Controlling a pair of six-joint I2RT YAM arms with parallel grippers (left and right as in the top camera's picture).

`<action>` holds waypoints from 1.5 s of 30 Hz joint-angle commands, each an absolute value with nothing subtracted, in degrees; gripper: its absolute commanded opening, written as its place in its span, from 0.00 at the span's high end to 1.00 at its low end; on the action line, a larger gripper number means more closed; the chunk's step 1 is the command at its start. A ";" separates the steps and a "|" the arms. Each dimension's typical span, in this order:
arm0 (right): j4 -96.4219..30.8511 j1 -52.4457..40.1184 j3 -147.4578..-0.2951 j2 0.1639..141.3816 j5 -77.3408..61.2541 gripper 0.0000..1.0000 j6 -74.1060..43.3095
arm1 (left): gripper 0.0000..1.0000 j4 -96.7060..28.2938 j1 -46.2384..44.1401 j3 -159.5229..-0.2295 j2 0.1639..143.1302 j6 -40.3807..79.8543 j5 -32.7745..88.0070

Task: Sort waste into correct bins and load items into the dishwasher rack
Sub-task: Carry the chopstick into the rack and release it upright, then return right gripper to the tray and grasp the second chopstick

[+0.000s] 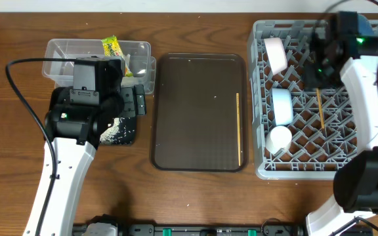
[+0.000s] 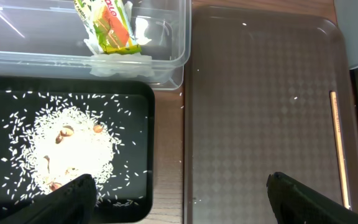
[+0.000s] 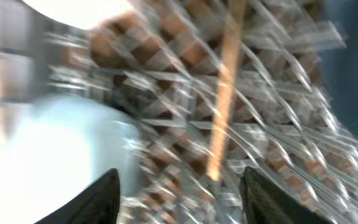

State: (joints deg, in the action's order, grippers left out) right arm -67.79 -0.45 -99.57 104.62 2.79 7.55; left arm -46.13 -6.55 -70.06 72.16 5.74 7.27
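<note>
The yellow-green snack wrapper [image 2: 107,25] and white tissue [image 2: 120,62] lie in the clear tub [image 2: 166,62]. Loose rice [image 2: 73,149] covers the black tray [image 2: 138,99]. My left gripper [image 2: 179,199] is open and empty, above the gap between the black tray and the brown serving tray. The grey rack [image 1: 261,98] holds a white bowl [image 1: 275,54], a light blue bowl [image 1: 281,106], a pale green cup [image 1: 280,137] and one chopstick [image 1: 319,108]. My right gripper [image 3: 179,199] is open over the rack, above that chopstick [image 3: 224,93]; its view is blurred. The blue plate is mostly hidden by my right arm.
The brown serving tray [image 1: 195,111] lies in the middle between the bins and the rack, with the second chopstick [image 1: 238,128] along its right side. This chopstick also shows in the left wrist view [image 2: 337,149]. The wooden table [image 1: 195,196] shows at the front.
</note>
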 commanded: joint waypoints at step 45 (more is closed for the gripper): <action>-69.97 -26.22 -101.91 131.46 5.87 0.55 -27.14 | 0.10 -46.24 -6.57 -71.11 72.23 5.34 6.57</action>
State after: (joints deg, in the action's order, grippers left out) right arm -70.41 -26.04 -102.24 130.54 7.81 -28.01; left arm -46.13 -6.55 -70.06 72.16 5.74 7.27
